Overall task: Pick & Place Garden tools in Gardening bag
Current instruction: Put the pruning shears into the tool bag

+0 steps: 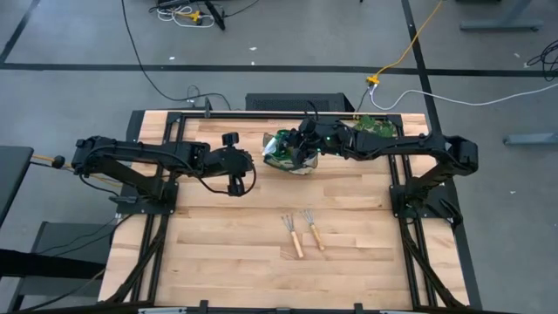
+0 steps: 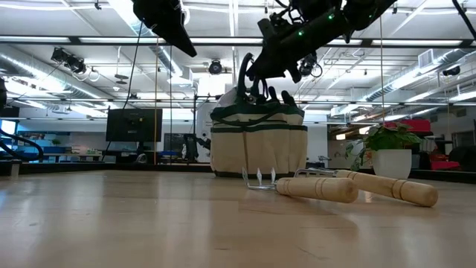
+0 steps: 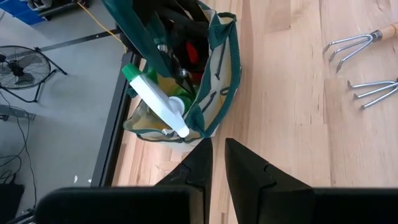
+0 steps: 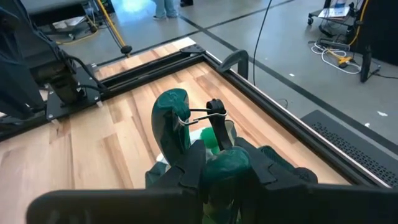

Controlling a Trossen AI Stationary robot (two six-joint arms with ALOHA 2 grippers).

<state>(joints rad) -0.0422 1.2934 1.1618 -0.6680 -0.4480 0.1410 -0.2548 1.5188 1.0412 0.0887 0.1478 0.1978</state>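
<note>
The beige gardening bag with green trim stands at the table's far middle. The green spray bottle with its white trigger and a red glove lie inside it. My right gripper hangs over the bag's open top, shut on the green-handled pruning shears. In the low view, the shears' handle loop rises above the bag. Two wooden-handled mini rakes lie flat on the table nearer the front. My left gripper hovers left of the bag, its fingers almost together with nothing between them. My right gripper pinches one green handle of the shears between its two fingers. It comes slanting down from the table's right. The other handle stands free beyond the fingertips. The blade end is hidden below, over or inside the bag's mouth.
A leafy plant in a white pot stands at the back right, behind my right arm. The black frame rail runs along the table's far edge, close behind the bag. Bare wood lies between the bag and the rakes.
</note>
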